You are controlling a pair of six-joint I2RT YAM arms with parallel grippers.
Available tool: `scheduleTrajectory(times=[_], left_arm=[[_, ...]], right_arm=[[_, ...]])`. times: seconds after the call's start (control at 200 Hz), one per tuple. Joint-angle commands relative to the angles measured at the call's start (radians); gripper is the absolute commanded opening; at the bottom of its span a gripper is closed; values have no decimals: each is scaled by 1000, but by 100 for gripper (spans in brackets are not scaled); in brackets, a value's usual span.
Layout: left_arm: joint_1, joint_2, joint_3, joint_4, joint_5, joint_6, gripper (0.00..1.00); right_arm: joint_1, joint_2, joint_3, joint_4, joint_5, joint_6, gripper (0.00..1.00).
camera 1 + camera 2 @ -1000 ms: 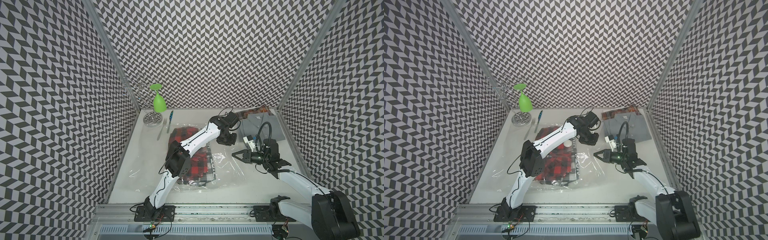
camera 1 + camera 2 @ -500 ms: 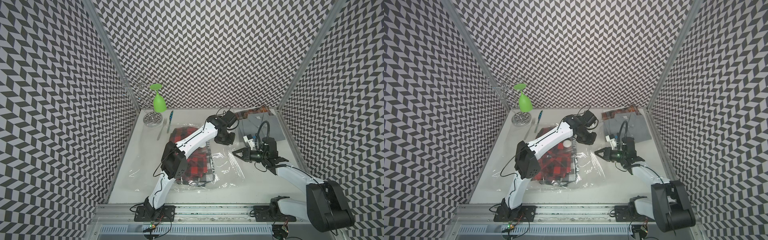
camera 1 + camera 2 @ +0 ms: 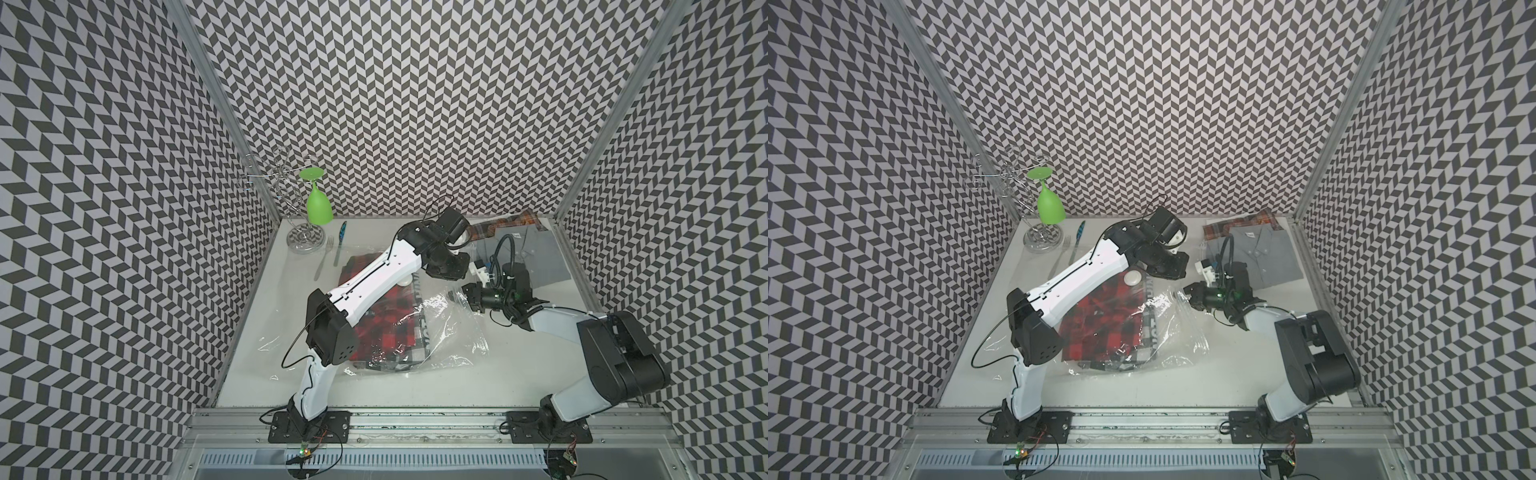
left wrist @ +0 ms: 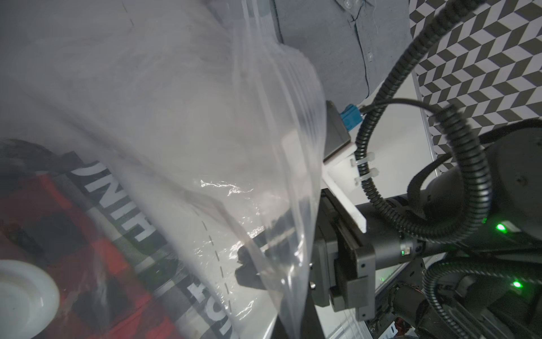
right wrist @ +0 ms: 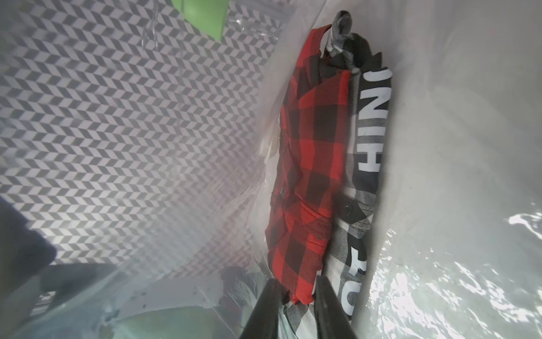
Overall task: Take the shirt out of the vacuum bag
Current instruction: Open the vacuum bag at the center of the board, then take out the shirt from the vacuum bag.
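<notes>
The clear vacuum bag (image 3: pixel 453 332) (image 3: pixel 1177 332) lies on the table with its mouth toward the right. Its white valve cap (image 3: pixel 1133 277) (image 4: pixel 23 290) faces up. Inside lies the folded red-and-black plaid shirt (image 3: pixel 386 328) (image 3: pixel 1100 328) (image 5: pixel 311 164). My left gripper (image 3: pixel 446 272) (image 3: pixel 1165 270) reaches across to the back of the bag's mouth. It is shut on the bag's top film (image 4: pixel 205 117) and holds it raised. My right gripper (image 3: pixel 466 289) (image 3: pixel 1187 289) (image 5: pixel 296 281) is inside the mouth, slightly open, with nothing between its fingers yet and the shirt still ahead of them.
A folded grey shirt (image 3: pixel 1262 257) and a brown plaid cloth (image 3: pixel 1237 222) lie at the back right, just behind my right wrist. A wire rack holding a green glass (image 3: pixel 318 203) stands at the back left, with a fork (image 3: pixel 324 257) and a blue-handled utensil (image 3: pixel 338 245) beside it.
My right gripper has moved back and left, deeper into the bag's mouth, and its jaws have widened a little. The left elbow has swung left while its gripper keeps the film.
</notes>
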Motion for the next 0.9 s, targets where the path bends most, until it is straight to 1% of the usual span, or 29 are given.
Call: scheduleTrajectory(times=[0.0,0.29,0.426,0.556,0.656,0.751,0.821,0.891], left_arm=[[9,-41,-18,51,41,-10,0],[32,-68,-20,75,70,-25,0],[39,-71,-22,82,101,-34,0],[41,-77,-20,86,106,-40,0],[57,-86,-21,103,147,-55,0],[63,-92,-22,109,160,-60,0],[65,-96,-25,113,173,-67,0],[70,-99,-24,127,192,-79,0]], right_arm=[[27,51,-5,154,-12,70,24],[103,201,13,335,-23,179,24],[136,260,40,406,-28,224,24],[175,309,88,397,-22,222,24],[203,350,118,409,-10,229,25],[224,377,138,423,1,241,26],[240,396,165,381,6,216,26],[247,413,191,330,17,180,30]])
